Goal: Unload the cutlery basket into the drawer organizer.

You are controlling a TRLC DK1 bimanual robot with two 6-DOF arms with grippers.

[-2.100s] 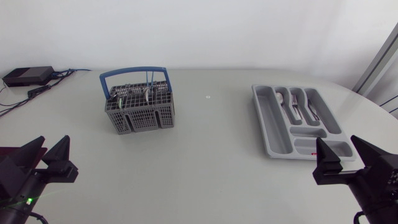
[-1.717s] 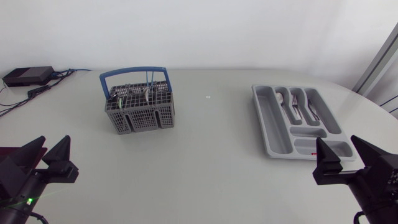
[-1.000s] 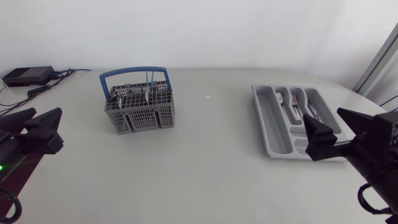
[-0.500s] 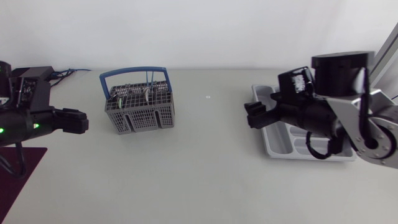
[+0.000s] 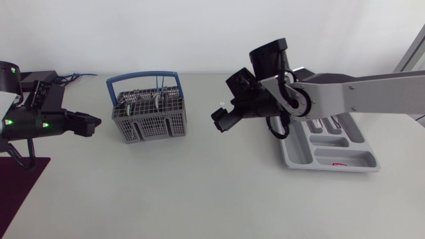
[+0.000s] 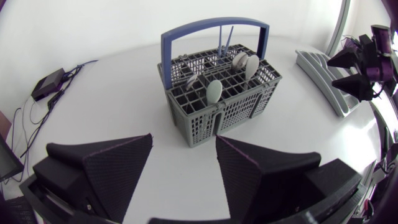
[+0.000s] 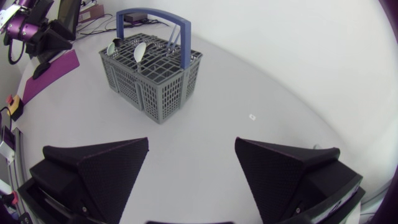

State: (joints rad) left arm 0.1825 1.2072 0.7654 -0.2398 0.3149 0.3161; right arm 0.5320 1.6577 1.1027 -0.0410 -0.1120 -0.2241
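Left gripper at the left of the head frame, level with the cutlery basket and aimed at it from well apart. Seen from its own wrist, same left gripper with broad matte wedge fingers spread wide, clasping nothing, only smooth pale table between them. Right gripper near the centre of the head frame, on a long silver-grey arm with black joints coming in from the right edge and crossing above the drawer organizer. Likewise agape in the right wrist view, two dark textured wedges wide apart with bare table in the gap. Basket upright in the upper left-centre of the head frame: grey plastic lattice, boxy, split into small square cells, topped by an arched blue handle. Rounded metal spoons standing bowl-up in the cells, ahead of the left gripper. Same basket ahead of the right gripper, apart from it. Organizer flat at the right of the head frame: smooth grey moulded tray with long channels and shorter cross-pockets, its upper part hidden under the right arm. Dark purple mat in the lower left corner.
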